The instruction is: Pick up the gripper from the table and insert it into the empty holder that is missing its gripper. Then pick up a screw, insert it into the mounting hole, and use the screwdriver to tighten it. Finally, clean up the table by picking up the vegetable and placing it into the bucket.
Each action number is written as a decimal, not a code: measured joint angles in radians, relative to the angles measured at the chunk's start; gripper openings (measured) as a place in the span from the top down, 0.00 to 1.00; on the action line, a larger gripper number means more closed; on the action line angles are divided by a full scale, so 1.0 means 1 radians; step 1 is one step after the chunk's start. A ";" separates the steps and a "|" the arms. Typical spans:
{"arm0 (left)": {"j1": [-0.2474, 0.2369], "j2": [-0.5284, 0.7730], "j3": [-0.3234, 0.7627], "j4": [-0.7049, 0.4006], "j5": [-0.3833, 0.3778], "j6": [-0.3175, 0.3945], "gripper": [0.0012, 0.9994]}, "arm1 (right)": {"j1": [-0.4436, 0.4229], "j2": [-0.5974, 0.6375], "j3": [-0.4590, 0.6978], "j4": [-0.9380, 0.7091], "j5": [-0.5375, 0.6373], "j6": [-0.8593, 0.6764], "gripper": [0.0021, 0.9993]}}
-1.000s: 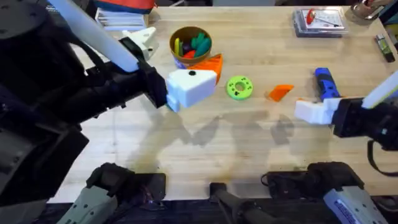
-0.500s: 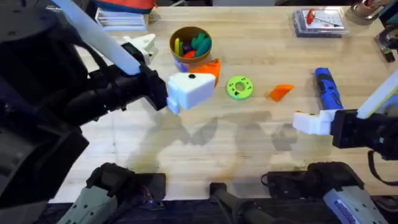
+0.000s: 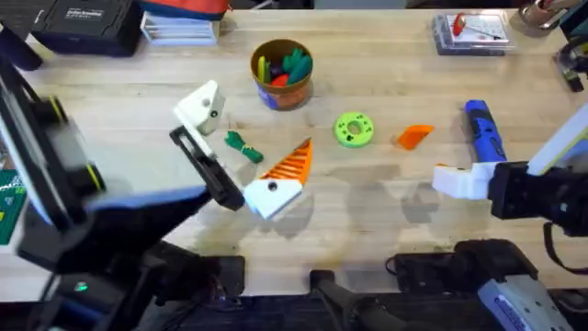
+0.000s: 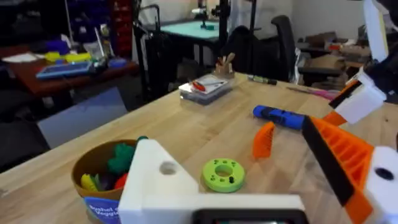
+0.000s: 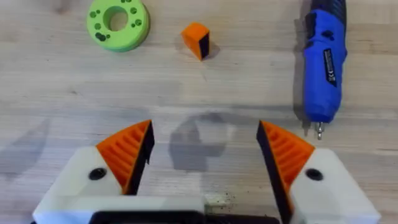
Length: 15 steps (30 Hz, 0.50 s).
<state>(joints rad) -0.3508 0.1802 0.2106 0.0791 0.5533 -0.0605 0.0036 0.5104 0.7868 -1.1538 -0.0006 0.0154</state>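
The orange fingertip [image 3: 414,137] lies on the table [image 3: 367,216] right of centre, between the green disc [image 3: 354,130] and the blue screwdriver [image 3: 483,131]. The right gripper [image 5: 204,154], jaws spread and empty, hovers just nearer and right of it, far closer than the left gripper [image 3: 241,152], also open, whose far finger holder [image 3: 200,106] lacks its tip.
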 joint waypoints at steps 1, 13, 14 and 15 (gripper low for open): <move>0.001 -0.022 -0.032 0.033 0.001 0.001 0.01 | 0.000 0.000 0.000 0.000 0.000 0.000 0.01; 0.070 -0.176 -0.204 0.070 0.031 0.009 0.01 | 0.000 0.000 0.000 0.000 0.000 0.000 0.01; 0.074 -0.176 -0.204 0.027 0.034 0.008 0.01 | 0.000 0.000 0.000 0.000 0.000 0.000 0.01; 0.080 -0.175 -0.204 -0.016 0.043 0.009 0.01 | 0.000 0.000 0.000 0.000 0.000 0.000 0.01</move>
<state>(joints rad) -0.2709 0.0048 0.0063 0.0634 0.5959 -0.0513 0.0036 0.5102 0.7868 -1.1538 -0.0006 0.0154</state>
